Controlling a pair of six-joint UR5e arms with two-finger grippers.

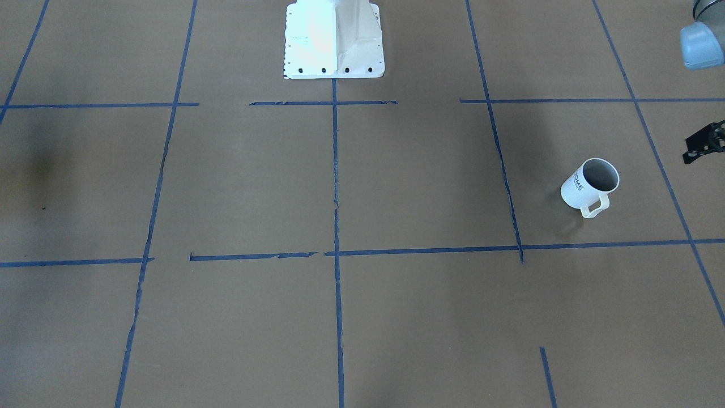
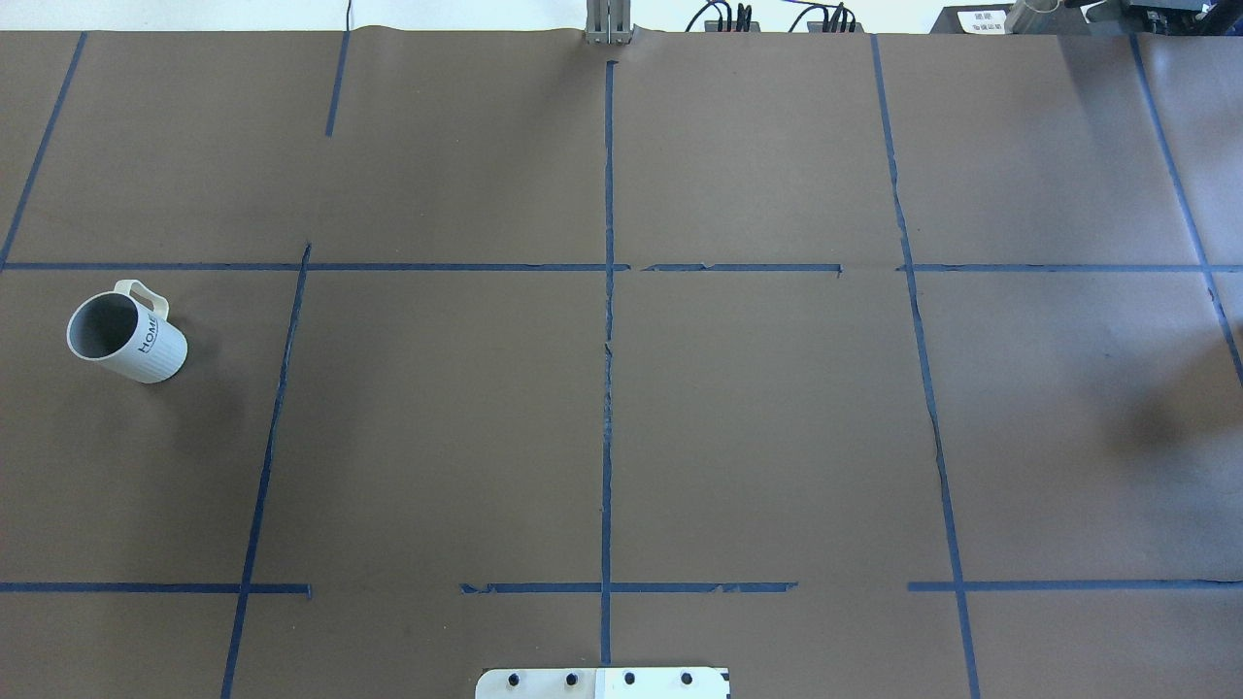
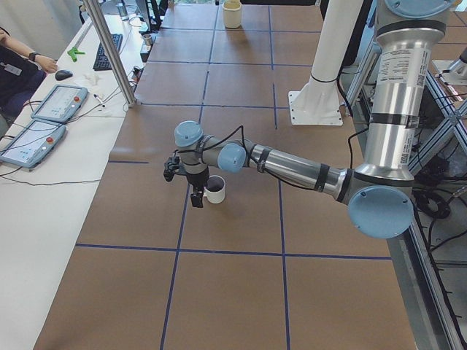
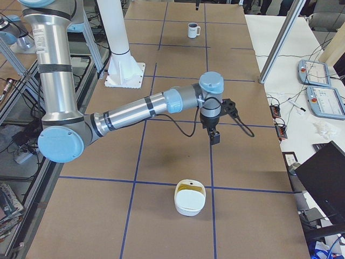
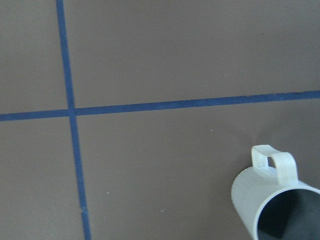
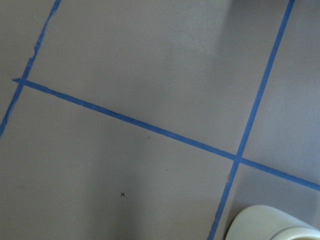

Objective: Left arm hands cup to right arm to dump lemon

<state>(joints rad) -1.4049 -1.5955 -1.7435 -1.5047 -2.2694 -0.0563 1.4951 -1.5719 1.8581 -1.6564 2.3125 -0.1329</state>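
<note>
The white ribbed "HOME" cup (image 2: 146, 348) stands upright on the table's left part, also in the front view (image 1: 576, 192) and the left wrist view (image 5: 250, 192). Its inside looks dark grey; no lemon shows in it. The left gripper (image 3: 186, 182) hangs well above the table, off to the cup's side, apart from it; only a black lattice tip (image 1: 705, 141) shows in the front view. Its jaws are open. The right gripper (image 4: 215, 129) hovers over the table's right part, far from the cup (image 4: 193, 29). Its jaws are open.
A white bowl (image 4: 190, 200) with a yellowish patch inside sits on the table's right end, in front of the right gripper; its rim (image 6: 270, 222) shows in the right wrist view. The white robot base (image 1: 334, 39) stands at mid-table. Blue tape lines cross the brown surface.
</note>
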